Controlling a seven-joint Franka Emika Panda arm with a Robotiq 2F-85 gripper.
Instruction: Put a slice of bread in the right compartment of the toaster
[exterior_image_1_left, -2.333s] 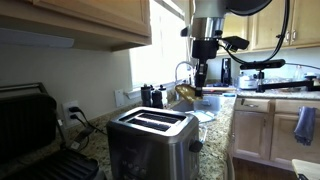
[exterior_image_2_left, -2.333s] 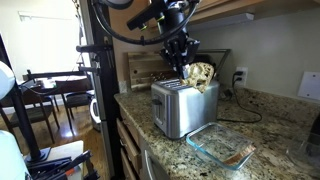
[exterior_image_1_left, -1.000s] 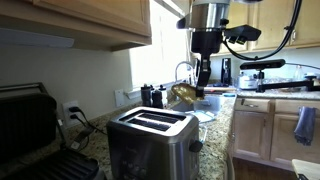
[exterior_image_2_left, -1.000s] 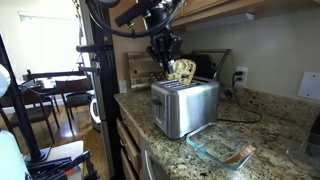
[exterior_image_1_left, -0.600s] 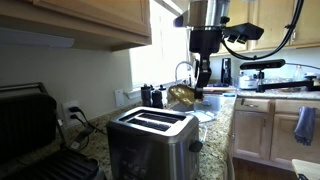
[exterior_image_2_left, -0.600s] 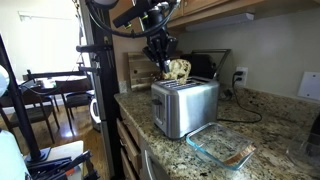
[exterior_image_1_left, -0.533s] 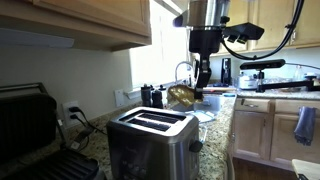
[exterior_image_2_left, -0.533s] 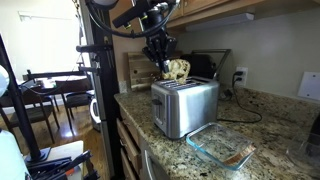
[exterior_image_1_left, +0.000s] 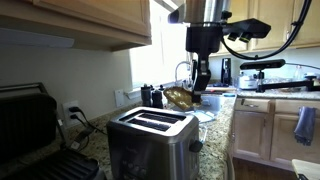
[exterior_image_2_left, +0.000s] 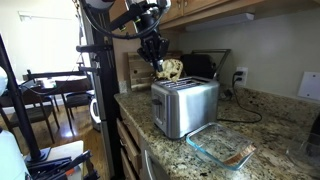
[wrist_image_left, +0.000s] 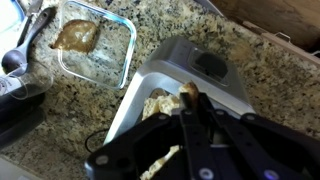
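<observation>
The stainless-steel toaster (exterior_image_1_left: 152, 144) stands on the granite counter; it also shows in the other exterior view (exterior_image_2_left: 185, 104) and in the wrist view (wrist_image_left: 190, 75). My gripper (exterior_image_1_left: 199, 88) is shut on a slice of bread (exterior_image_1_left: 181, 97) and holds it in the air above the toaster. In an exterior view the bread (exterior_image_2_left: 172, 70) hangs just above the toaster's top, under the gripper (exterior_image_2_left: 159, 66). In the wrist view the bread (wrist_image_left: 165, 105) lies against the closed fingers (wrist_image_left: 195, 108), over the toaster's slots.
A glass dish (exterior_image_2_left: 222, 146) with another bread slice (wrist_image_left: 76, 36) sits on the counter beside the toaster. A black contact grill (exterior_image_1_left: 35, 135) stands by it. Wall cabinets (exterior_image_1_left: 90, 25) hang overhead. A cutting board (exterior_image_2_left: 137, 72) is behind.
My gripper has carried the bread sideways and slightly up over the toaster, from above its far end toward its near end in the exterior view. The toaster has not moved.
</observation>
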